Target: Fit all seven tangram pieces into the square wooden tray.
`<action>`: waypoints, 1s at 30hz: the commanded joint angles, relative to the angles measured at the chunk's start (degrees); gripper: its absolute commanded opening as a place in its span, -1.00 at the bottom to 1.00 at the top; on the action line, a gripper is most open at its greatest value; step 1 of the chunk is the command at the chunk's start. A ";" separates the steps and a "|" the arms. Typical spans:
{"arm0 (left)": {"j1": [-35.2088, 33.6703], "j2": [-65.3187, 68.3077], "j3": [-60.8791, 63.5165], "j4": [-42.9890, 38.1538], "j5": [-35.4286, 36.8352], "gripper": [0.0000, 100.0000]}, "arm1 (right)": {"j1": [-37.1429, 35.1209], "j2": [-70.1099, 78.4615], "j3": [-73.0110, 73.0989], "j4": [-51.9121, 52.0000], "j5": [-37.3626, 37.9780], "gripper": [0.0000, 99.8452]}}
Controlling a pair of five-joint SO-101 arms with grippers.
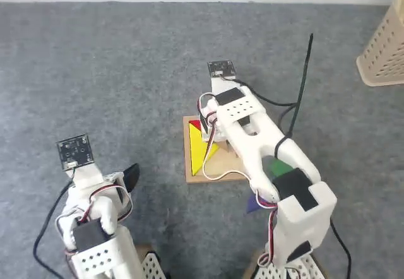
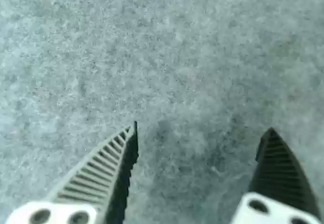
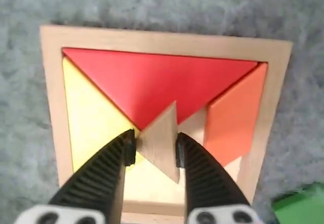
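The square wooden tray (image 3: 167, 37) lies on the grey carpet under my right arm. In it a large red triangle (image 3: 157, 77) fills the far side, with a large yellow triangle (image 3: 91, 112) on one flank and an orange piece (image 3: 233, 117) on the other. My right gripper (image 3: 152, 150) is shut on a small plain-wood triangle (image 3: 161, 140) over the tray's middle, its point meeting the red piece. From above, the tray (image 1: 188, 168) shows its red (image 1: 194, 126) and yellow (image 1: 199, 149) pieces beside the arm. My left gripper (image 2: 202, 130) hangs open over bare carpet.
A green piece (image 1: 278, 165) and a blue piece (image 1: 254, 204) lie on the carpet by the right arm's base; the green piece (image 3: 304, 203) also shows beside the tray. A beige slatted basket (image 1: 385, 45) stands at the far right. Cables trail behind the right arm.
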 commanded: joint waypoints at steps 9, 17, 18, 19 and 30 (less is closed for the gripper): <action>0.09 -0.70 -0.75 -0.09 -0.09 -0.29 | -0.75 -6.81 -1.05 1.19 2.90 -0.64; 0.09 -0.70 -0.75 -0.09 -0.09 -0.29 | 2.51 -21.23 7.38 -2.33 4.66 -0.98; 0.09 -0.70 -0.75 -0.09 -0.09 -0.29 | 3.03 -23.25 9.76 -4.09 6.07 -0.99; 0.09 -0.70 -0.75 -0.09 -0.09 -0.29 | 3.47 -25.19 12.04 -5.76 7.38 -0.97; 0.09 -0.70 -0.75 -0.09 -0.09 -0.29 | 5.05 -37.76 24.44 1.45 32.79 -0.99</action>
